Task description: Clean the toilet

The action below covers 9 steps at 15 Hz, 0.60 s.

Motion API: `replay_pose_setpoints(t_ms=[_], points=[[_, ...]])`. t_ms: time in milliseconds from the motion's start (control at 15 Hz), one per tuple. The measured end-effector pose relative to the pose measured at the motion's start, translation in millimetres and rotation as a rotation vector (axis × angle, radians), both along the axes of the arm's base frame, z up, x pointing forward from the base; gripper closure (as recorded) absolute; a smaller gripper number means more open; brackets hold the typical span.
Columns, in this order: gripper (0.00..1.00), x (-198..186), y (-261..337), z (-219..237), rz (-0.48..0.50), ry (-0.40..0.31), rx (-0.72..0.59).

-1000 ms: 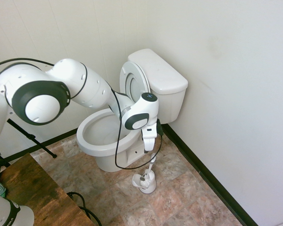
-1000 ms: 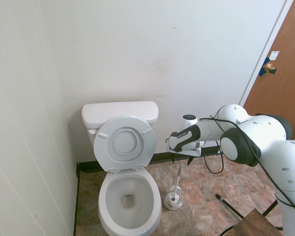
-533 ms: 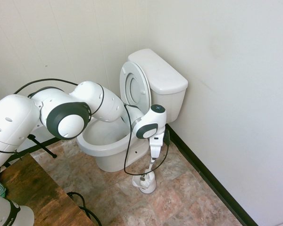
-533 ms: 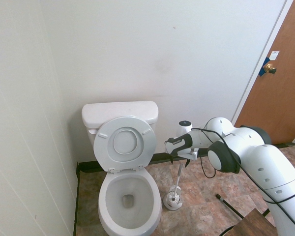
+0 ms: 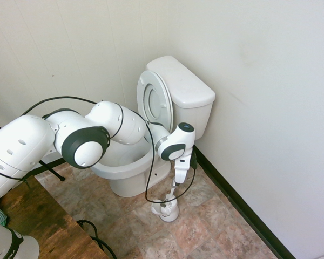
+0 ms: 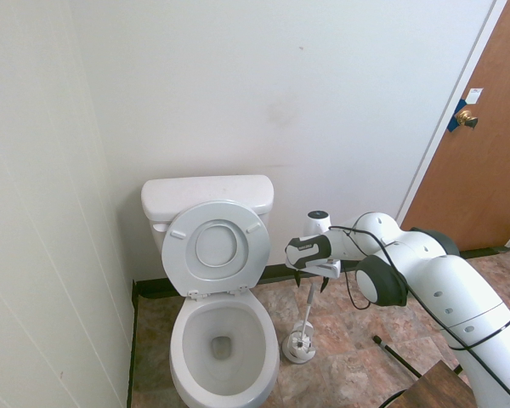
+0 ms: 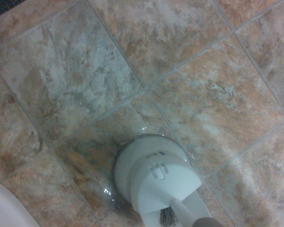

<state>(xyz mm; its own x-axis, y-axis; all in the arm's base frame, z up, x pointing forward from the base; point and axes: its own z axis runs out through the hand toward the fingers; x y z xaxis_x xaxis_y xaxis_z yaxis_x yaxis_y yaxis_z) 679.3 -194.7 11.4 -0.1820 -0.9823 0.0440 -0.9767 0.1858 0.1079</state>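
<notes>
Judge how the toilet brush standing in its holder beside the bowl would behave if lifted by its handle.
The toilet brush looks light, a thin handle. It should stay stiff, though it stands slightly tilted, so it may swing. Its small round holder sits loose on the tiled floor and could tip or lift along.

The arm has swung forward and down beside the toilet (image 5: 146, 145). Its big elbow joint, earlier high at the picture's left in the first exterior view, now sits lower and nearer the bowl. The end effector (image 5: 178, 181) has dropped from above the toilet brush handle (image 5: 171, 192) to its top end, pointing straight down over the brush holder (image 5: 165, 209). In the second exterior view the end effector (image 6: 320, 280) has likewise sunk toward the brush handle (image 6: 308, 306).
</notes>
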Motion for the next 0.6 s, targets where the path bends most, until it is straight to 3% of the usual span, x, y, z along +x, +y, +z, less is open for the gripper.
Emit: replay_pose_setpoints(t_ms=[600], points=[[1.00,-3.4,-3.7,-21.9,0.021,0.021,0.043]])
